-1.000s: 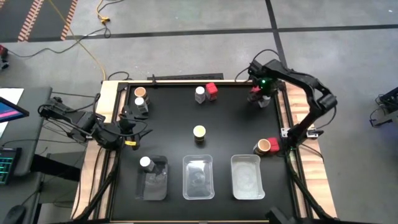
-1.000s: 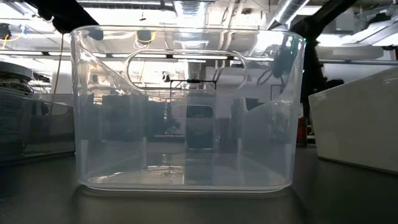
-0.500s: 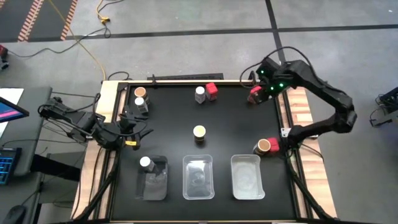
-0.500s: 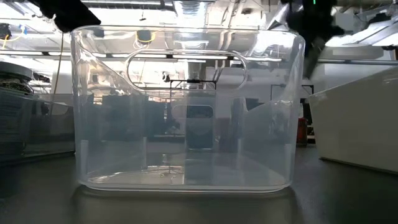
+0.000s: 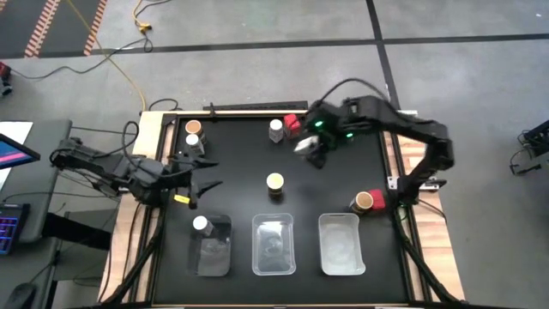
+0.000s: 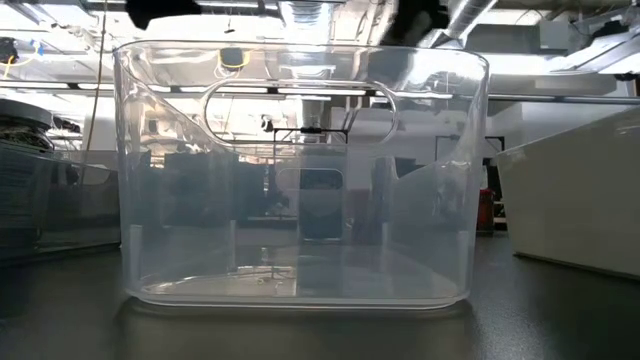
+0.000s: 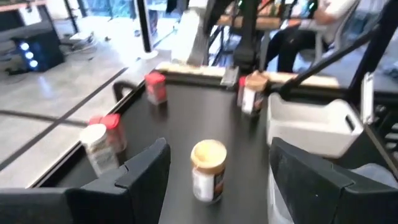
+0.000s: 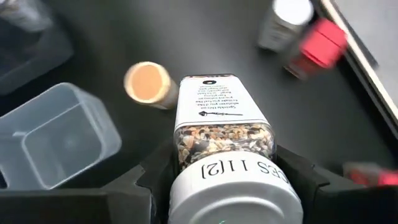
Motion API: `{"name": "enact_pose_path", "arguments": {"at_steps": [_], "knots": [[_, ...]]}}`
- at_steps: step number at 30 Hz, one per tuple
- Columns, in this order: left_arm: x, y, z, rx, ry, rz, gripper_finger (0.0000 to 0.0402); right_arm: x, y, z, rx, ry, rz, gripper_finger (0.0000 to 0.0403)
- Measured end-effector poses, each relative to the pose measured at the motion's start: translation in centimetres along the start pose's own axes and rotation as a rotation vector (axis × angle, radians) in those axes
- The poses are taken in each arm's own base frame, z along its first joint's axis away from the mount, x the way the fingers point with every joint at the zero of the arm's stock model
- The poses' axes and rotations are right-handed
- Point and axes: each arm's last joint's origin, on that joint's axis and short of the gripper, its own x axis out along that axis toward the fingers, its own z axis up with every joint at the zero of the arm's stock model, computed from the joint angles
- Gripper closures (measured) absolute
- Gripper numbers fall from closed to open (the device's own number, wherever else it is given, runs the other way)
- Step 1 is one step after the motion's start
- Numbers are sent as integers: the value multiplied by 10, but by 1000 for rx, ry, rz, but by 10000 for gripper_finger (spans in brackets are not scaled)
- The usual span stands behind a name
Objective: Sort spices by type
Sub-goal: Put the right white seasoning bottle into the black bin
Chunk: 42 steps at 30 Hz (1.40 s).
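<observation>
Tabletop (image 5: 240, 163), jar's (image 8: 222, 127) cap cropped

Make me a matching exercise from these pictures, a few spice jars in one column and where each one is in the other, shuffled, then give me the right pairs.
Things
1. Clear spice jar with a white round cap and a white label
2. Jar with a yellow lid
3. Jar with a white cap
4. Jar with a tan lid

Places
A. Standing in the left clear plastic tray
B. Held in the right gripper above the black table
C. Alone near the table's middle
D. By the table's right edge, above the right tray

Pairs: 1-B, 2-C, 3-A, 4-D
</observation>
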Motion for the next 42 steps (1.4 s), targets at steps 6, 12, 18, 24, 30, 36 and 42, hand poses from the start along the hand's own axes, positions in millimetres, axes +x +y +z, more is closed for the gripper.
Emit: {"name": "enact_pose_path", "arguments": {"at_steps": [6, 12, 18, 24, 30, 36, 42], "knots": [[21, 5, 6, -26, -22, -82, 139, 18, 38, 33, -131, 6, 151, 183], [51, 6, 12, -11, 53, -174, 139, 30, 59, 48, -206, -16, 248, 183], [74, 9, 20, 18, 90, -178, 139, 44, 66, 48, -213, 32, 269, 183], [103, 13, 22, 2, 148, -212, 139, 48, 77, 47, -246, 23, 284, 183], [130, 9, 24, -4, 197, -259, 139, 47, 83, 47, -276, -12, 272, 183], [150, 4, 24, -16, 225, -287, 139, 45, 83, 46, -280, -12, 272, 183], [165, 0, 25, -19, 234, -305, 139, 45, 85, 46, -285, -14, 273, 183]]}}
